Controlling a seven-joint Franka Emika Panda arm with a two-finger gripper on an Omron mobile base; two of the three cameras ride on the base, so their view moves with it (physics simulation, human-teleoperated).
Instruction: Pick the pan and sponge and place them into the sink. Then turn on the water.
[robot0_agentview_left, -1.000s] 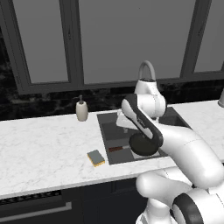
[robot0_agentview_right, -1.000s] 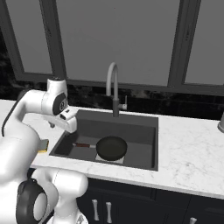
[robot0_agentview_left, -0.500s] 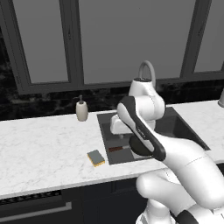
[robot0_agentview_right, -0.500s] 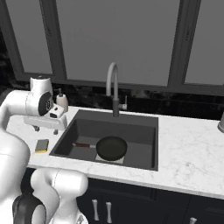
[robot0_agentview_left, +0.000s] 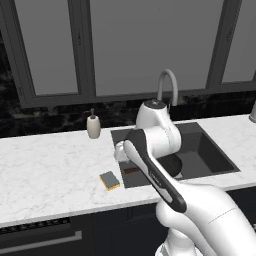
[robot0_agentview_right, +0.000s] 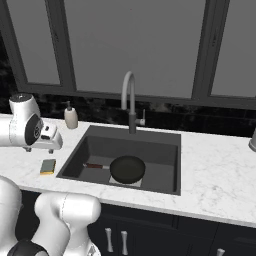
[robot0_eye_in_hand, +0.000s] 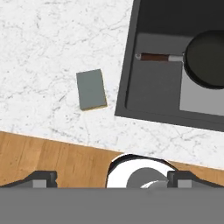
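Swinging away from the basin over the last second, the arm had carried its gripper (robot0_eye_in_hand: 112, 179) leftward from above the sink to a spot over the counter's front edge, so the hand view looked down on marble, the basin's left rim and a strip of wooden floor. The pan (robot0_agentview_right: 127, 168) lay flat on the floor of the sink (robot0_agentview_right: 165, 145), its reddish-brown handle pointing left, which suggested the first half of the picking was done. The sponge (robot0_eye_in_hand: 91, 89) sat on the white marble counter (robot0_agentview_left: 45, 165) just left of the sink's rim, grey-blue side up with a sliver of yellow at its near edge, apart from the rim and untouched. The jaws stood wide apart and held nothing, the two dark fingertips (robot0_eye_in_hand: 41, 178) far to either side at the bottom of the hand view. The hand was high above the sponge and slightly off to its near side, so it likely needed to centre and descend next. Behind the basin the gooseneck faucet (robot0_agentview_right: 128, 100) showed no stream, so the water remained to be turned on. A beige soap dispenser (robot0_agentview_left: 93, 125) stood at the back of the counter, well clear of the sponge.
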